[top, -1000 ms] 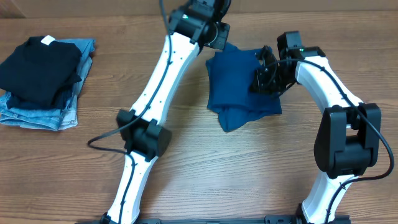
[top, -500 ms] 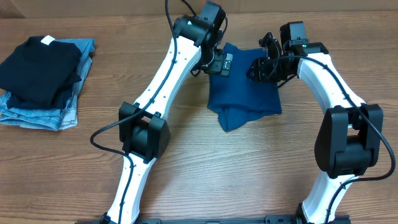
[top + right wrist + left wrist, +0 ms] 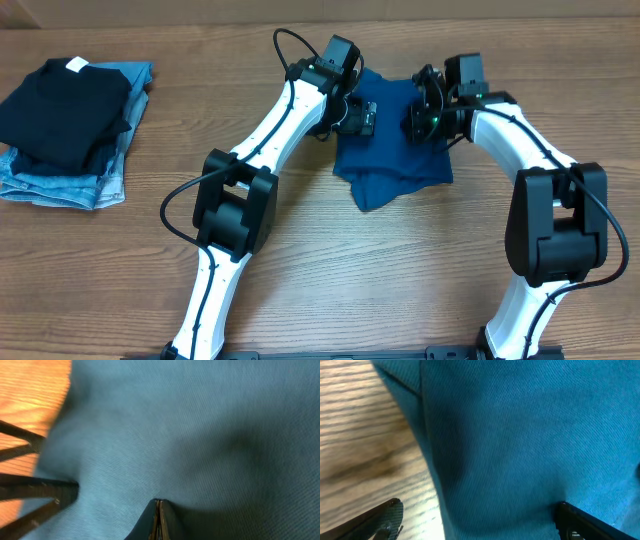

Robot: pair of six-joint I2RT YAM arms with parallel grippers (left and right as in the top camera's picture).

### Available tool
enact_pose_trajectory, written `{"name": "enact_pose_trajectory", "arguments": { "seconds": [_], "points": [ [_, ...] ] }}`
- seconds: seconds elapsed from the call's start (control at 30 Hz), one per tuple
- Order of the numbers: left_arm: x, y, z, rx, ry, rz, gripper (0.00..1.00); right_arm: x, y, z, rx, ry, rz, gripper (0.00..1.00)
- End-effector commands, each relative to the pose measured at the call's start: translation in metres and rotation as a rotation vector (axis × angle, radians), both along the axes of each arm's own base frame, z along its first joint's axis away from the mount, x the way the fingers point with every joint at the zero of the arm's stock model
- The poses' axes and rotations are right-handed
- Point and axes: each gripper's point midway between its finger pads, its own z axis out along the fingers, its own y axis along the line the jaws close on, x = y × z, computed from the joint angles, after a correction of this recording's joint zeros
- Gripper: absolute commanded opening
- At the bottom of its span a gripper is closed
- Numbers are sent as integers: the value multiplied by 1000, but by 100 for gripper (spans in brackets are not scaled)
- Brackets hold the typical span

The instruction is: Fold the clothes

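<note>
Left pincer (image 3: 479,510) is wide open, nothing in it. One dark finger (image 3: 387,516) hangs over bare wood and the other over cloth. Right under that pincer lies the shirt (image 3: 520,435): teal-blue, soft, with a fine ribbed weave. Its folded edge runs down between the fingers, and a straight seam line sits up ahead of them. Beside that edge, streaky brown wood grain, the desk (image 3: 355,435).

Over to the right pincer (image 3: 158,510): closed, two thin blades pressed flat together into a single wedge, tip down on the same teal cloth. Can't tell whether a pinch of fabric sits between them. The cloth ahead of it dips and rolls in soft, shadowed hollows.

From overhead, the shirt (image 3: 395,160) is a lumpy, roughly square bundle with a loose flap poking out at its lower corner. The left pincer (image 3: 362,115) is on its left upper edge, the right pincer (image 3: 420,120) on its right upper part, the two near each other.

Far out past the left pincer, a folded black garment (image 3: 65,110) with a white tag (image 3: 75,66) rests on pale denim jeans (image 3: 60,185).
</note>
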Motion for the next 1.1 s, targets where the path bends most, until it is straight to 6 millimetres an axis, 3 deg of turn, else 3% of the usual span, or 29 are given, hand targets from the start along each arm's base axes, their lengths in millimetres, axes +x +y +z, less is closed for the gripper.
{"name": "enact_pose_trajectory", "arguments": {
  "seconds": [0.0,0.1,0.2,0.3,0.57,0.67,0.77,1.07],
  "points": [
    [0,1,-10,-19,20,22,100,-11,-4,-27,-30,38,-7,4],
    [2,4,-11,-6,15,54,100,-22,-5,-51,-33,104,-5,4],
    [5,10,-14,23,15,108,100,-27,-5,-61,-37,137,-4,4],
    [3,11,-17,22,30,134,100,-27,-5,-62,-37,139,-5,4],
    [-8,14,-56,-1,77,223,100,-30,-5,-63,-38,151,-4,4],
    [-16,1,-66,-86,118,209,100,-30,-5,-63,-38,151,-4,4],
    [-25,-12,-70,-158,151,176,100,-30,-5,-63,-38,151,-4,4],
    [-33,-20,-67,-200,192,153,100,-30,-6,-63,-38,152,-4,4]
  ]
}}
